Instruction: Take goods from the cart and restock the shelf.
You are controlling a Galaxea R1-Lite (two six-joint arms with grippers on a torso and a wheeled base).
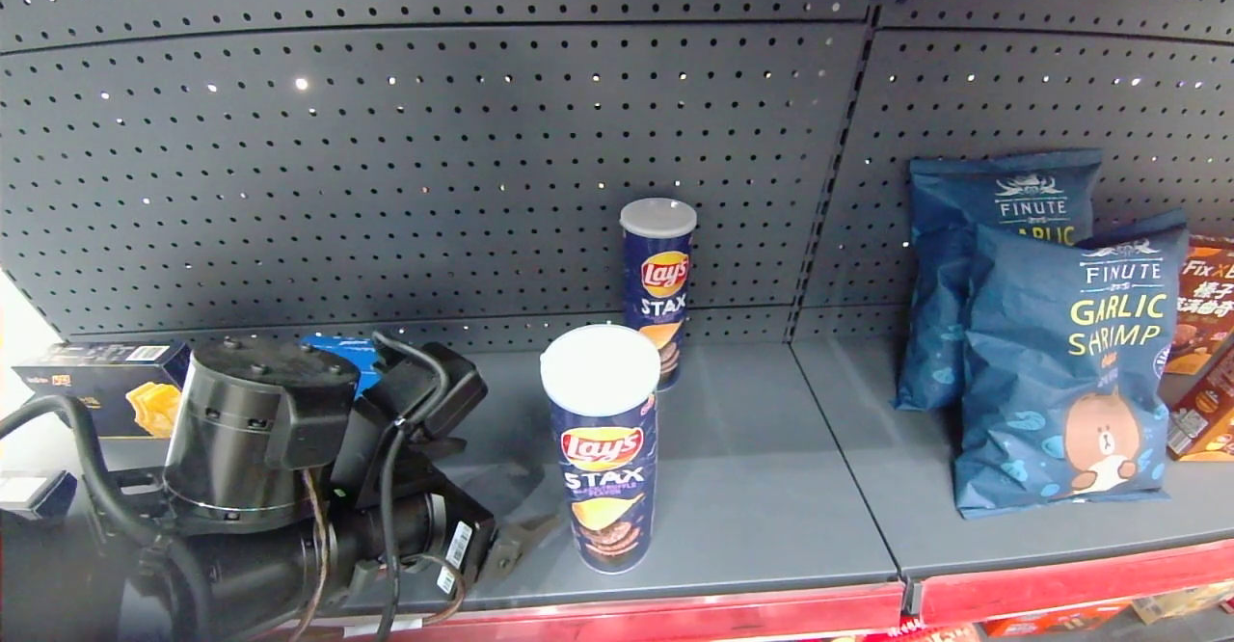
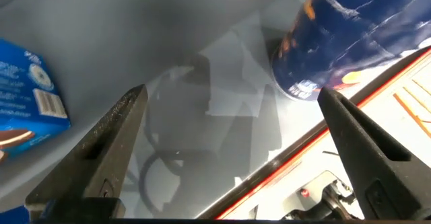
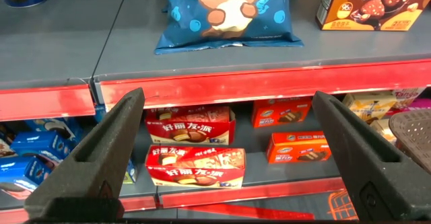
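Two dark blue chip cans stand on the grey shelf (image 1: 762, 497): one near the front edge (image 1: 603, 449) and one farther back by the pegboard (image 1: 658, 285). My left gripper (image 1: 516, 536) lies low on the shelf just left of the front can, open and empty. In the left wrist view its fingers (image 2: 232, 96) are spread wide over bare shelf, with the front can (image 2: 350, 35) beyond one fingertip. My right gripper (image 3: 229, 97) is open and empty, held out in front of the shelf's red edge (image 3: 202, 86), below a blue snack bag (image 3: 229, 12).
Two blue snack bags (image 1: 1070, 362) lean at the shelf's right, with brown boxes (image 1: 1205, 334) beyond them. A blue box (image 2: 27, 109) and a dark box (image 1: 106, 382) sit at the left. Lower shelves hold red cake boxes (image 3: 192, 126). A mesh basket (image 3: 414, 133) shows at one edge.
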